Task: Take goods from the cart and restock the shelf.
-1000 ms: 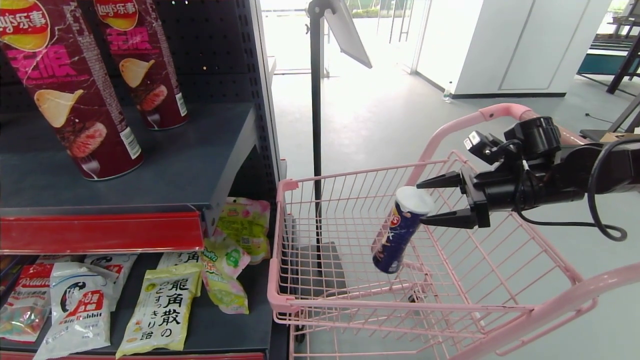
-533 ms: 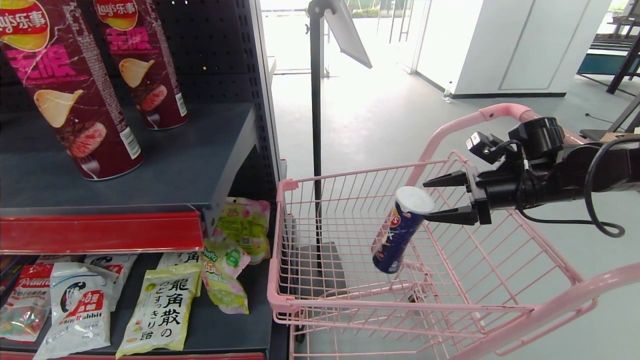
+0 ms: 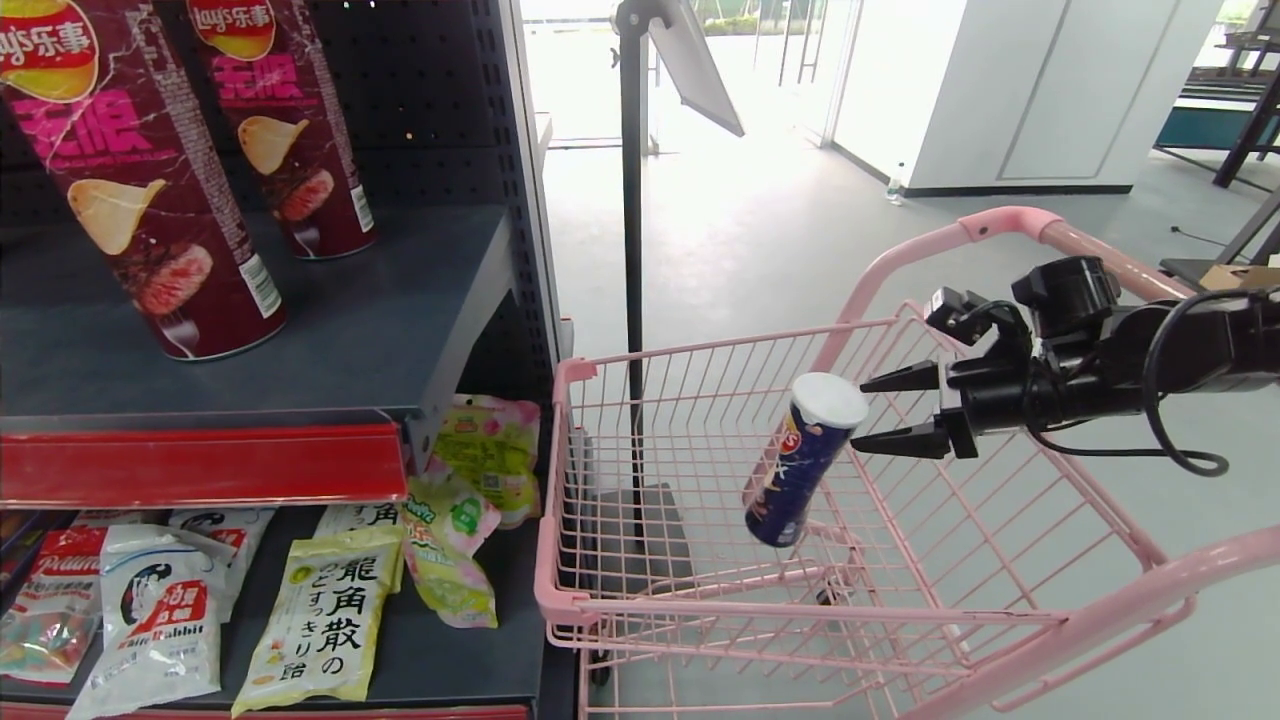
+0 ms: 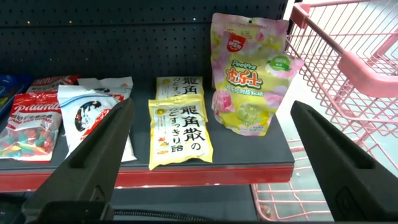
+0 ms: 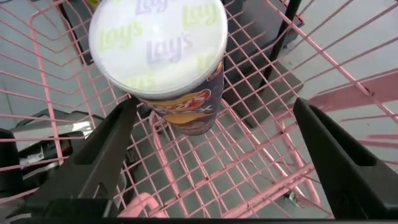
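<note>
A dark blue chip can (image 3: 795,465) with a white lid (image 3: 828,398) leans tilted inside the pink wire cart (image 3: 566,598). My right gripper (image 3: 859,416) hovers open just to the right of the lid, not touching it. In the right wrist view the can (image 5: 180,102) stands ahead of the right gripper (image 5: 214,106), its lid (image 5: 157,43) facing the camera, beyond the fingertips. My left gripper (image 4: 211,106) is open and holds nothing, in front of the lower shelf (image 4: 249,155). The upper shelf (image 3: 380,320) carries two tall maroon chip cans (image 3: 150,200).
Snack bags lie on the lower shelf: a yellow bag (image 4: 180,134), a pink-green bag (image 4: 249,74), white bags (image 4: 93,118). A red price rail (image 3: 200,465) edges the upper shelf. A black stand pole (image 3: 632,250) rises behind the cart. The cart handle (image 3: 1010,222) arches behind my right arm.
My right gripper has drawn back to the right and slightly down, away from the can's lid. The can, the cart and the shelf goods have not moved.
</note>
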